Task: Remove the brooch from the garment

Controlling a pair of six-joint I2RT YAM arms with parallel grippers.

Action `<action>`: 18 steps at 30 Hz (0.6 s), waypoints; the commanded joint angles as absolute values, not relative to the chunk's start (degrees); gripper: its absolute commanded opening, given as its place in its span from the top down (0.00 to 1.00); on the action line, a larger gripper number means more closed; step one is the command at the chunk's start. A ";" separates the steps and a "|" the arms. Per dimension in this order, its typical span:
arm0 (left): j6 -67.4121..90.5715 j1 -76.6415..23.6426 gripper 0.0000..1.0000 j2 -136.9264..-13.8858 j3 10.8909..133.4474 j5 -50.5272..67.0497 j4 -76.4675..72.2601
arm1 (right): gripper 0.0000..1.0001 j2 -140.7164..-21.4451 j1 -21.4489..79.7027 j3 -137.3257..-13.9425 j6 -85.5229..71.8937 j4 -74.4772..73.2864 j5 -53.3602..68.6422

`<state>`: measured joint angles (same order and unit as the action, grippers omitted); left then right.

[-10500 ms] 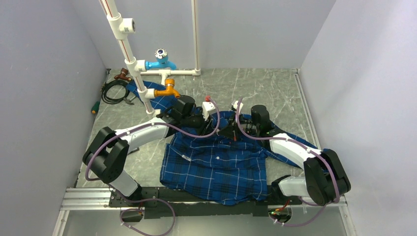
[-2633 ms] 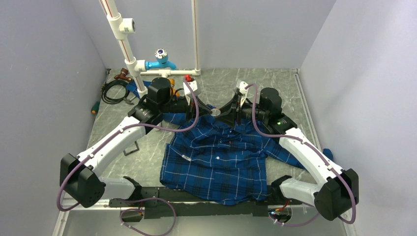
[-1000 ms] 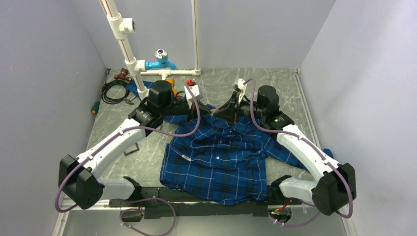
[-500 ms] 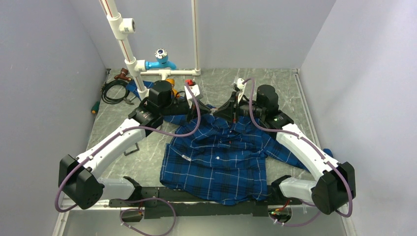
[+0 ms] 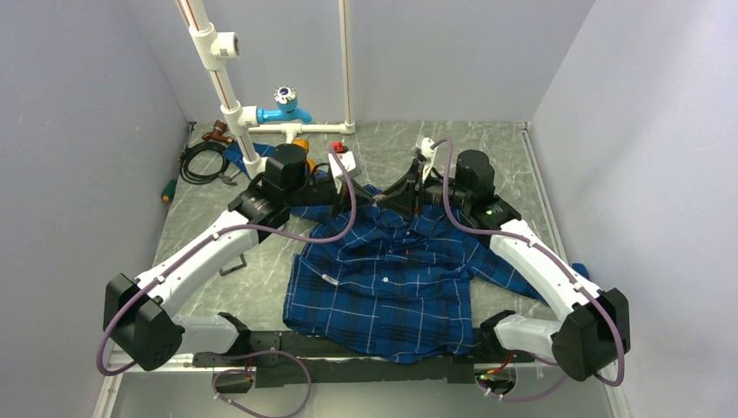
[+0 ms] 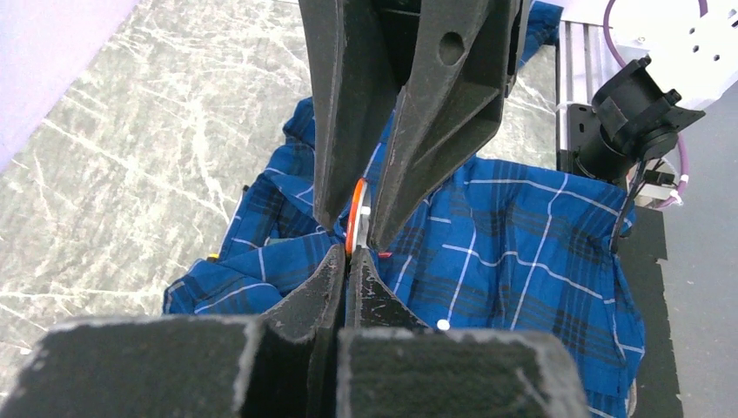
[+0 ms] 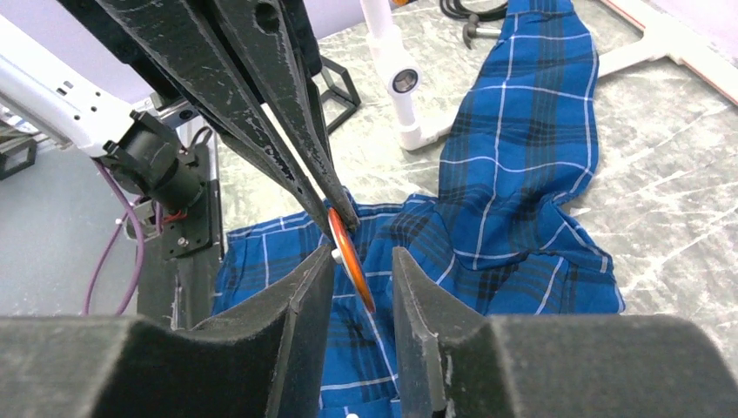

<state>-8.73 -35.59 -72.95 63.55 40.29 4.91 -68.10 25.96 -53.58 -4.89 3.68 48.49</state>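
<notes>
Nearby, white pipe frame [image 5: 228, 113] behind garment [image 5: 392, 279]

Enclosed lab test cell: plain grey walls [image 5: 78, 131], marble-patterned table [image 5: 487, 148], PVC pipe rig [image 5: 228, 113].

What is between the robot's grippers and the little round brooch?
Nothing visible. The brooch sits edge-on right where the two grippers meet, lifted above the shirt. The left gripper is shut on it, and the right gripper is open around it.

Two white-shelled arms with black joints and bases carry looping purple cables [image 5: 340, 228]. Their tapered matte-black plastic fingers [image 6: 339, 104] look rough (grainy edges), and one has a round hole.
</notes>
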 commanded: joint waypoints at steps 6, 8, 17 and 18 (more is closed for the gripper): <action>-7.55 -36.03 1.00 -72.07 64.10 41.30 6.15 | 0.58 -65.49 25.84 -53.26 -0.69 5.81 51.24; -7.56 -35.83 1.00 -72.16 64.12 41.30 6.60 | 0.50 -65.22 25.83 -53.22 -0.53 5.40 51.24; -11.33 -34.80 1.00 -71.72 65.28 39.73 14.29 | 0.16 -64.26 25.83 -54.37 1.80 2.74 51.45; -12.46 -34.73 1.00 -71.41 65.30 39.68 15.73 | 0.15 -64.19 25.81 -54.40 2.08 2.18 51.29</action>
